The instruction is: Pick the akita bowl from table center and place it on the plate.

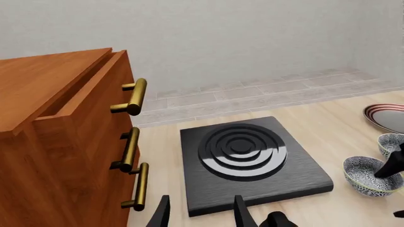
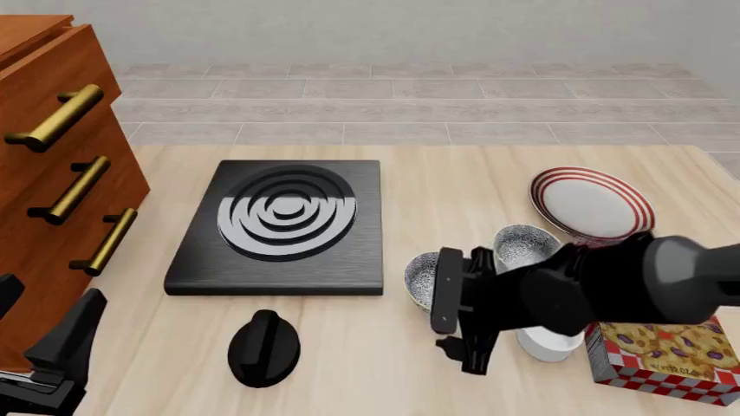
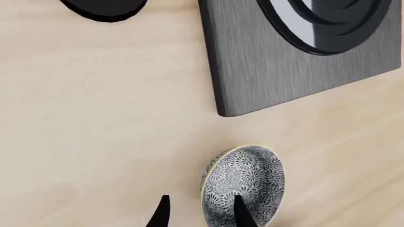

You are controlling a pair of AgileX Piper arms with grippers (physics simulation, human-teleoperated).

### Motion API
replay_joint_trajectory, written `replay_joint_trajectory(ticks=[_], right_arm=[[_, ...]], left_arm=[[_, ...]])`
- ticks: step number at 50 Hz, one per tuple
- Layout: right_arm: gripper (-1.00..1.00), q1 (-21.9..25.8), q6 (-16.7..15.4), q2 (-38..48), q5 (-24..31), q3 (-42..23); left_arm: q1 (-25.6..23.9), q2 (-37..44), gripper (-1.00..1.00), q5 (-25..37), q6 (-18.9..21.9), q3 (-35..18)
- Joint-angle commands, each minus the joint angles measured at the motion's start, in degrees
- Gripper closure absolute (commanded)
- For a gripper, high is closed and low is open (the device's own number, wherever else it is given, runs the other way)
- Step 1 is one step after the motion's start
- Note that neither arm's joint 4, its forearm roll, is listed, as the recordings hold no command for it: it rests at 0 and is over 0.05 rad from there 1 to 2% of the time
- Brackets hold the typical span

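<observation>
Now, right gripper: fingers apart — one inside the bowl, one outside.
Akita bowl: on table — rim between fingers.

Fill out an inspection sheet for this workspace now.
Surface: pale wood table.
Job's things: akita bowl at centre, upright, right gripper's fingers straddling its rim; striped plate far right, nothing on it.
Clutter: second speckled bowl; plain white bowl under the right arm; black hotplate; black knob; patterned box; wooden drawer cabinet.
Grippers: right gripper open at the bowl; left gripper open, holding nothing.
Cables: nothing seen.
Surroundings: tiled floor, plain wall.
</observation>
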Motion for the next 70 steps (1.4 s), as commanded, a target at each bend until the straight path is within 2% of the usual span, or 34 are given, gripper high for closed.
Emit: replay_joint_trajectory(ticks=[1,14,15,26,37,42,50,53,55,57,60,61,64,65,67,70], right_arm=[[-1.0,-0.3,-0.6,1.6,-2.0,0.8],[-1.0,0.6,-2.3,0.2,-3.3,2.1],[1.0,0.8,-2.6,-0.2,-3.4,2.4],[1.0,3.1,-1.9,-1.9,-2.6,2.2],[1.0,3.2,-1.0,-3.8,-0.6,1.0],[1.0,2.6,-1.9,-5.1,0.1,0.8],[1.0,3.1,-2.2,-9.6,3.7,-0.5],[1.0,3.8,-1.3,-11.0,5.8,-1.4],[1.0,3.4,-2.0,-12.3,6.8,-1.9],[1.0,-1.2,-4.0,-13.2,5.5,-2.8],[1.0,-1.4,-3.2,-13.8,6.5,-3.6],[1.0,-1.4,-1.0,-14.4,7.8,-5.3],[1.0,-1.6,0.0,-14.2,8.2,-6.0],[1.0,-5.2,0.4,-13.8,7.6,-7.4],[1.0,-4.8,0.7,-14.0,7.4,-7.7],[1.0,-4.9,3.9,-14.3,9.2,-10.4]], left_arm=[[-0.2,0.1,-1.0,-0.1,0.1,0.0],[-0.5,0.4,-1.0,-0.4,0.7,0.1],[-0.6,0.5,-1.0,-0.4,0.7,0.1],[-0.8,0.7,-1.0,-0.6,0.9,0.2],[-1.0,0.9,-1.0,-0.6,0.9,0.2],[-1.1,0.7,-1.0,-0.4,0.9,0.2],[-1.1,1.2,-1.0,-0.7,1.0,0.2],[-1.1,1.2,-1.0,-0.8,0.8,0.2],[-1.3,0.7,-1.0,-0.3,0.7,0.1],[-1.5,0.1,-1.0,0.1,0.6,0.1],[-1.6,0.0,-1.0,0.2,0.5,0.0],[-1.7,0.0,-1.0,0.1,0.4,0.1],[-1.8,-0.1,-1.0,0.2,0.3,0.1],[-1.9,-0.2,-1.0,0.2,0.0,0.1],[-2.0,-0.2,-1.0,0.3,-0.1,0.1],[-2.1,-0.3,-1.0,0.2,-0.3,0.2]])
